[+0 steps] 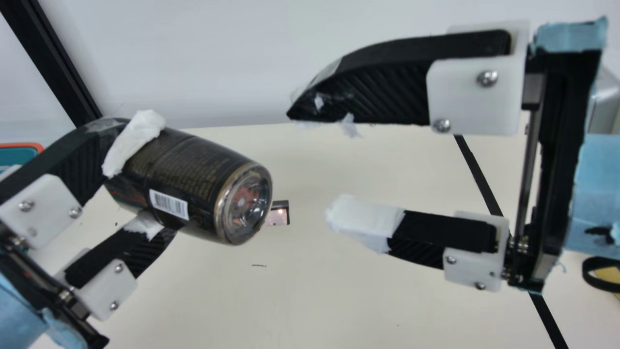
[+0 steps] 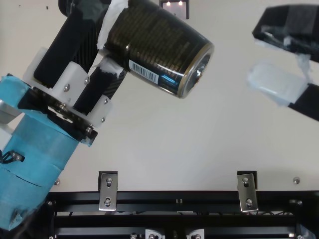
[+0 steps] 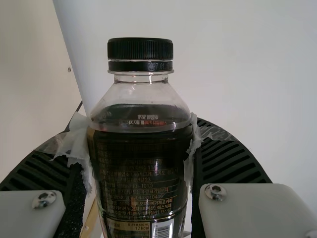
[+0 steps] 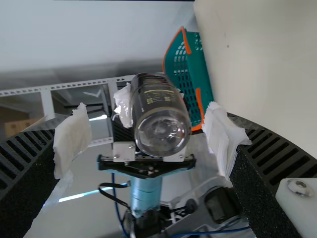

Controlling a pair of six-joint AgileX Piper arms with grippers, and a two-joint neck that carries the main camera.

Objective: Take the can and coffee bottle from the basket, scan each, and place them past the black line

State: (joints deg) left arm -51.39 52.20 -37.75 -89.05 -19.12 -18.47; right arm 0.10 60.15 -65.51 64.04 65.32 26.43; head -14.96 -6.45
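My left gripper (image 1: 138,194) is shut on the dark coffee bottle (image 1: 189,179) in the main view, holding it tilted above the table with its clear base towards my right gripper (image 1: 310,165), which stands open with nothing between its fingers. The bottle's barcode (image 1: 168,204) faces the camera. In the left wrist view the bottle (image 3: 141,163), black-capped, is between the padded fingers of my left gripper (image 3: 141,144). The scanner (image 1: 278,213) lies on the table behind the bottle's base. A black line (image 1: 477,169) runs beyond my right gripper's fingers. My right gripper (image 4: 146,141) frames the bottle (image 4: 161,116) farther off.
The teal basket (image 4: 190,74) with an orange rim stands near the table's edge, beyond the bottle in the right wrist view. In the main view its corner (image 1: 19,154) shows at the far left. A black strap (image 1: 600,274) lies at the right edge. Metal brackets (image 2: 107,191) line the table's front.
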